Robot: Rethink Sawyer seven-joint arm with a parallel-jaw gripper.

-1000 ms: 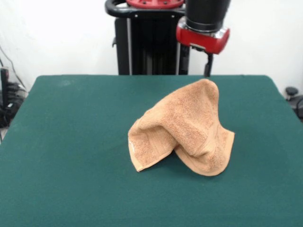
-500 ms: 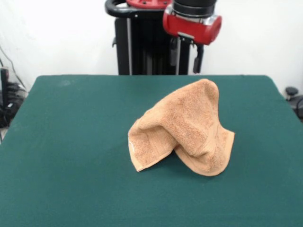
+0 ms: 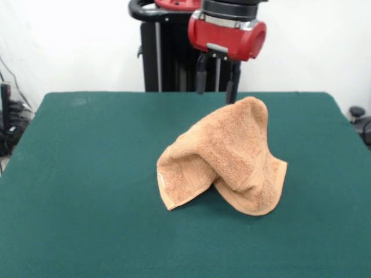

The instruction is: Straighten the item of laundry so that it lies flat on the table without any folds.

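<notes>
Claw (image 3: 215, 88) fingers apart – above crumpled towel (image 3: 223, 159) peaked on table (image 3: 87, 174).

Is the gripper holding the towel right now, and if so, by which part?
Nothing is held. The gripper hangs open above the table, behind the towel and its raised peak, with both fingers clear of the cloth.

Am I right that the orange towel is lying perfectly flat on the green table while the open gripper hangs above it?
Not quite: the front view shows the towel crumpled, heaped into a peak. It does rest on the green table, with the open gripper above.
</notes>
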